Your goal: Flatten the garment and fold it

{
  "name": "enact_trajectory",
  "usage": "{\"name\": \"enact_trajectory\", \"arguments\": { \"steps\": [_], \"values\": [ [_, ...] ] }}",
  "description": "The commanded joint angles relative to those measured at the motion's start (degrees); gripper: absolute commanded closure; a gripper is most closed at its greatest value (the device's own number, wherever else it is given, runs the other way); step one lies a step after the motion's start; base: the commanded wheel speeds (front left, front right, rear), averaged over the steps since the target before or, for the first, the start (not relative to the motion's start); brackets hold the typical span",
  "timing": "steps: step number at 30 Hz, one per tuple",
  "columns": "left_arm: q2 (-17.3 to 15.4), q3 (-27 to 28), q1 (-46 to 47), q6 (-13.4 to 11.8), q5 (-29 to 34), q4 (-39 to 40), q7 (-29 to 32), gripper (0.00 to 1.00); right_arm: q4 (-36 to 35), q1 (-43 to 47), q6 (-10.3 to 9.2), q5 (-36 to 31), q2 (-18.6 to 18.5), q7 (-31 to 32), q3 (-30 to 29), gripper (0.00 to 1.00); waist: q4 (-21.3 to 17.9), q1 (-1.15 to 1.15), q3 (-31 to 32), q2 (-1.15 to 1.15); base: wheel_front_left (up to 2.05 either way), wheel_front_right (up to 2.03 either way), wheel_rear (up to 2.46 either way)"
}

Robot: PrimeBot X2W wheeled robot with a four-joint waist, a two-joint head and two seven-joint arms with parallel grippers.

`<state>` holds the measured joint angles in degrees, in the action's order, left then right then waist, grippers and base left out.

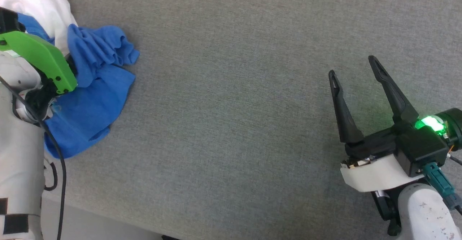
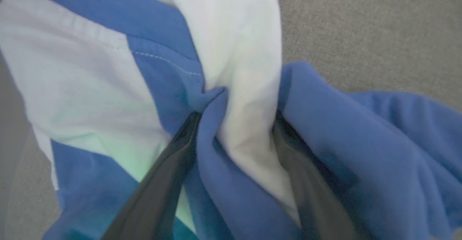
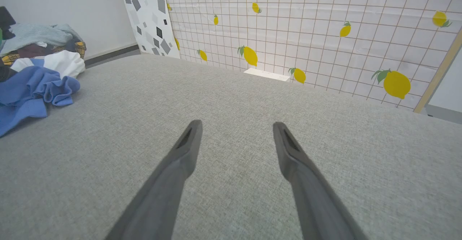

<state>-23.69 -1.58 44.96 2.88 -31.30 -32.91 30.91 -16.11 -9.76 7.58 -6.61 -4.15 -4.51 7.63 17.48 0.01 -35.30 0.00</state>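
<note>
A: Where's the shirt lying?

B: The shirt point(image 1: 94, 99) is sitting bunched at the far L edge of the surface point(image 1: 231, 88), white end up top and blue end spilling toward the near edge. In the head view the heap is running roughly far-to-near. Not flat yet.

A: Which arm's nearer?

B: The L gripper point(image 2: 236, 115). It's poking straight into the heap, fingers spread wide w/ a ridge of white + blue cloth lying between them, not pinched.

A: And the R?

B: The R gripper point(image 1: 352, 65) is hovering over bare surface, well apart from the shirt. Fingers are standing wide, holding nothing, pointing away from the robot. The shirt's lying off to its left.

A: So next?

B: Prob. L is closing on that ridge. R would need to be crossing left to help w/ spreading.
</note>
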Motion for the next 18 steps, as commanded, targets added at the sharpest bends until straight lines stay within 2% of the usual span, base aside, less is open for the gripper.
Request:
{"name": "enact_trajectory", "arguments": {
  "steps": [1,10,18],
  "values": [
    [0.3,-0.8,0.0,-0.2,0.1,-1.2,0.2,1.0,-0.3,-1.3,-0.09,0.0,-0.1,0.2,0.2,0.0,-0.2,-0.01,-0.1,0.0,0.0,0.0,0.0],
    [-2.2,0.1,1.9,1.1,0.7,-3.3,-7.2,1.0,1.9,-0.4,-0.09,1.4,0.3,-1.5,-0.8,0.0,0.1,-0.01,5.7,0.0,0.0,0.0,0.0],
    [-6.6,0.6,5.4,1.7,2.4,-1.4,-12.0,1.0,4.6,1.5,-0.09,2.9,1.1,-4.5,-2.5,0.0,-0.7,-0.01,13.3,0.0,0.0,0.0,0.0]
  ]
}}
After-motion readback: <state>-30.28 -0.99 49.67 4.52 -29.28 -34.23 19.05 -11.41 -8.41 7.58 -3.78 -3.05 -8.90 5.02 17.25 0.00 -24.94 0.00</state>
